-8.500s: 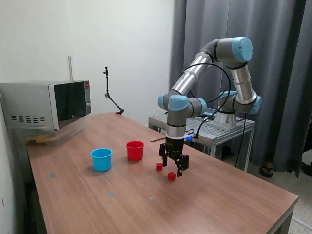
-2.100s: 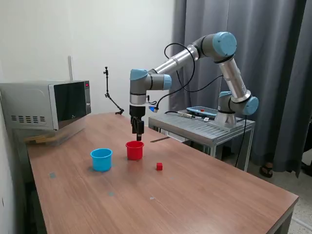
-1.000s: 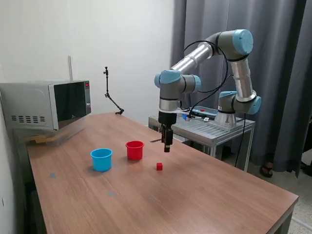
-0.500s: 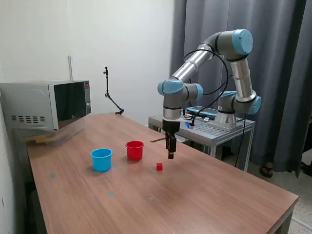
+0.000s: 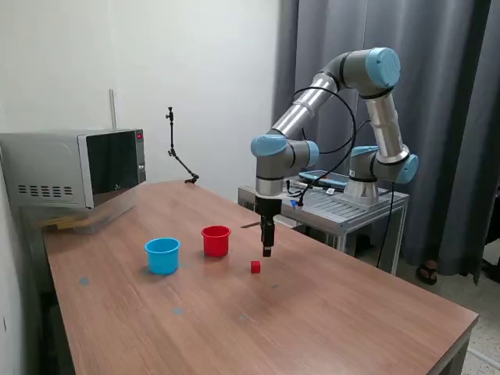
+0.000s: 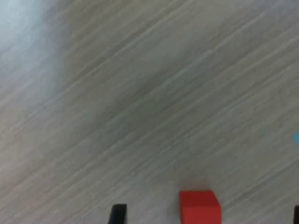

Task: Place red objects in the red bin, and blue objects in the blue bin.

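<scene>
One small red cube (image 5: pixel 255 267) lies on the wooden table (image 5: pixel 328 312), to the exterior view's right of the red bin (image 5: pixel 216 241). The light-blue bin (image 5: pixel 162 255) stands further to that view's left. My gripper (image 5: pixel 267 250) points straight down, hanging just above and slightly behind the cube without touching it. In the wrist view the red cube (image 6: pixel 200 205) sits between the two dark fingertips of my gripper (image 6: pixel 207 215), which are wide apart and hold nothing. No blue objects are in view, and I cannot see inside either bin.
A microwave (image 5: pixel 78 168) stands at the table's back corner on the exterior view's left. A thin jointed stand (image 5: pixel 176 148) rises behind the bins. The arm's base sits on a metal cart (image 5: pixel 336 207) behind the table, in front of grey curtains.
The gripper swung from above the red bin toward the exterior view's right, then came down near the red cube. One of the two red cubes seen earlier is gone from the table.
</scene>
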Controlling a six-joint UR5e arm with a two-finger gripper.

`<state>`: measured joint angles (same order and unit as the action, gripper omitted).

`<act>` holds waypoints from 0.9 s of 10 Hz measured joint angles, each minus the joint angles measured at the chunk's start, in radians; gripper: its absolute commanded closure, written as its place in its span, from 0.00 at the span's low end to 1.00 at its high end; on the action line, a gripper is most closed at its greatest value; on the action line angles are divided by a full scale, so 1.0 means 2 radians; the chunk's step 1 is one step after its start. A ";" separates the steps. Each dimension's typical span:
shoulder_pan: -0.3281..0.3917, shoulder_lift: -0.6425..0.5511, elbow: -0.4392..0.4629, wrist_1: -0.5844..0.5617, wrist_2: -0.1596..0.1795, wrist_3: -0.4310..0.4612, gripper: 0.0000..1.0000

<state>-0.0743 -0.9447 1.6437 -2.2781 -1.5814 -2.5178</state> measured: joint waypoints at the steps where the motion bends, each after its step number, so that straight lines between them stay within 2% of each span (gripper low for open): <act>1: -0.003 0.001 0.001 -0.009 0.000 -0.001 0.00; 9: -0.013 0.044 -0.024 -0.031 0.000 -0.016 0.00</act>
<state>-0.1000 -0.8557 1.5955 -2.3392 -1.5815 -2.5491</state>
